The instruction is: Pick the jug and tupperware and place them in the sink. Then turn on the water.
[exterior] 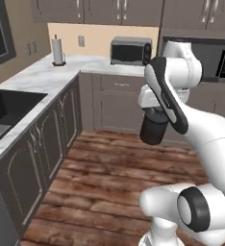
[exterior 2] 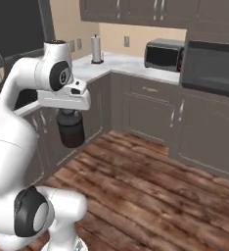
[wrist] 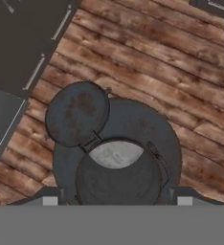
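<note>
Nearest you, the gripper (wrist: 115, 196) hangs over the wood floor (exterior: 105, 192) with the jug (exterior: 153, 129) clamped under the hand; the jaws stand wide because the jug's body fills the gap between them, so read this as a grip and not an empty hand; in the hand view the jug's lid (wrist: 77, 113) is flipped open to one side. The jug is well clear of any counter, out in mid-room. Judged step: carrying the jug to the sink (exterior: 8, 108), which lies off to the left in the marble counter (exterior: 47, 79). Next move calls for swinging or driving left, keeping the jug upright, then lowering it inside the basin before you release. Further back: paper towel roll (exterior: 57, 50), microwave (exterior: 130, 51).
</note>
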Controlling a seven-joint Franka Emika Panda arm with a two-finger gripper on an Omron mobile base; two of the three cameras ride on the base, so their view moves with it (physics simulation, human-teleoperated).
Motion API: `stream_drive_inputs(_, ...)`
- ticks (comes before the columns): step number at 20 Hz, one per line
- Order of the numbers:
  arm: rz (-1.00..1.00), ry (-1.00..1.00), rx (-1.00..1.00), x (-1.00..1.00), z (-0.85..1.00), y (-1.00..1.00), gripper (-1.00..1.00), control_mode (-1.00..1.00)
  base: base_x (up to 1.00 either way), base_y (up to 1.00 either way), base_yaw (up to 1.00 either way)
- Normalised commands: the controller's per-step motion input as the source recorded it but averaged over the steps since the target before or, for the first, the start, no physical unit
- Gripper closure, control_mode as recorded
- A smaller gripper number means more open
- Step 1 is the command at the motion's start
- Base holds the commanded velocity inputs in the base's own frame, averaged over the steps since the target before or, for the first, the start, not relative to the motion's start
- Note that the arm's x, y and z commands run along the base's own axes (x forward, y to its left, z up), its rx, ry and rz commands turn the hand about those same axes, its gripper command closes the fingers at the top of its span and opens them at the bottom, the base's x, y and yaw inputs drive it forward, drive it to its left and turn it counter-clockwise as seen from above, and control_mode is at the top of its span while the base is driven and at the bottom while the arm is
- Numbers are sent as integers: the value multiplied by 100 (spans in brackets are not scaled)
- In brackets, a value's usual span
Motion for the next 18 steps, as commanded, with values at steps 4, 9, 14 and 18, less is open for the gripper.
stream_drive_inputs(4,0,0,0,0,0,0,100,100,100,0,40)
stream_drive_inputs(9,0,0,0,0,0,0,100,100,100,0,53)
stream_drive_inputs(14,0,0,0,0,0,0,100,100,100,0,53)
stream_drive_inputs(18,0,0,0,0,0,0,100,100,100,0,56)
